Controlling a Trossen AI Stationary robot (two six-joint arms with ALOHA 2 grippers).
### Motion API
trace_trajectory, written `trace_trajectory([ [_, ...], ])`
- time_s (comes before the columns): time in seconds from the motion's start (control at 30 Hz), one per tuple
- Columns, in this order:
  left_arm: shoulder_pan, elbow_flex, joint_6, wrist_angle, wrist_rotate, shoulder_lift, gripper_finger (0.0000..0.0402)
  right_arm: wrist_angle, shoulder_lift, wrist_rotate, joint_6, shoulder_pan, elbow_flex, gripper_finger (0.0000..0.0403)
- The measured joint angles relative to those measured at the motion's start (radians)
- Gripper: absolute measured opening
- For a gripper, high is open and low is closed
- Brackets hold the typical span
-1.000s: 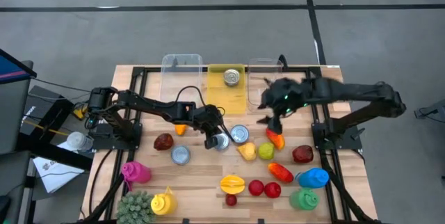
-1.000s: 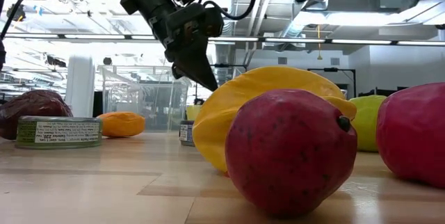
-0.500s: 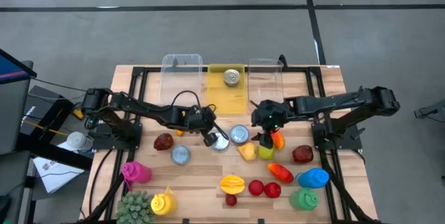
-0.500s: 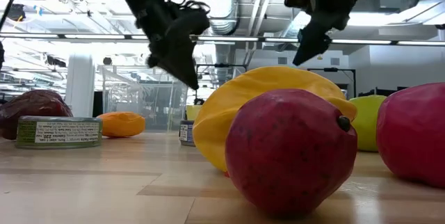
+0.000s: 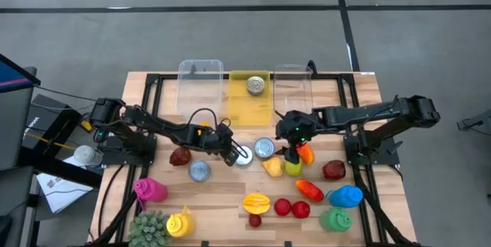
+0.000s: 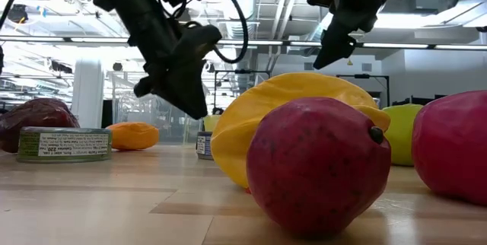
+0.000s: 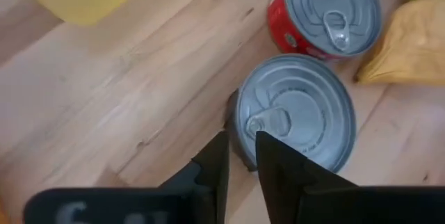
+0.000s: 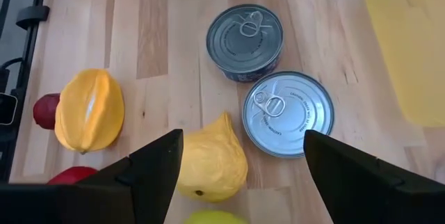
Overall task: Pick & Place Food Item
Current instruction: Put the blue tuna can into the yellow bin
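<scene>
Since the earlier frames the left gripper (image 5: 232, 155) has sunk from above the cans to just beside the silver-lidded can (image 5: 243, 156), while the right gripper (image 5: 294, 146) has come down and now hovers over the fruit at mid-table. In the left wrist view the left arm's two dark fingers (image 7: 212, 165) stand close together with only a narrow slit between them, their tips at the can's rim (image 7: 240, 130) and clamped on nothing. The right gripper's fingers are spread wide and empty above a yellow lemon-shaped fruit (image 8: 210, 160) and a second ring-pull can (image 8: 287, 113). As for progress, one can (image 5: 255, 85) already sits in the yellow bin (image 5: 249, 101) at the table's far edge, so I judge one placement done (the clear tubs either side look unfilled), and most of the food is left: a red-walled can (image 7: 332, 13), a flat can (image 5: 199, 171), a ribbed yellow starfruit (image 5: 256, 202), glossy red fruit and an orange piece by the right gripper. The cans are smooth metal discs with pull tabs; the fruit looks like moulded plastic, rounded and slick; the tabletop (image 5: 222, 209) is pale wood grain.
</scene>
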Motion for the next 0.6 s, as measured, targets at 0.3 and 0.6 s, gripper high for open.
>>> trace_trajectory([
  [0.3, -0.005, -0.067, 0.002, 0.104, 0.044, 0.005, 0.0007, 0.0, 0.0, 0.003, 0.002, -0.004, 0.0, 0.0292],
  [0.6, -0.006, -0.129, 0.025, 0.215, 0.045, 0.01, 0.0, 0.005, 0.0, 0.008, 0.025, -0.019, 0.0, 0.0292],
])
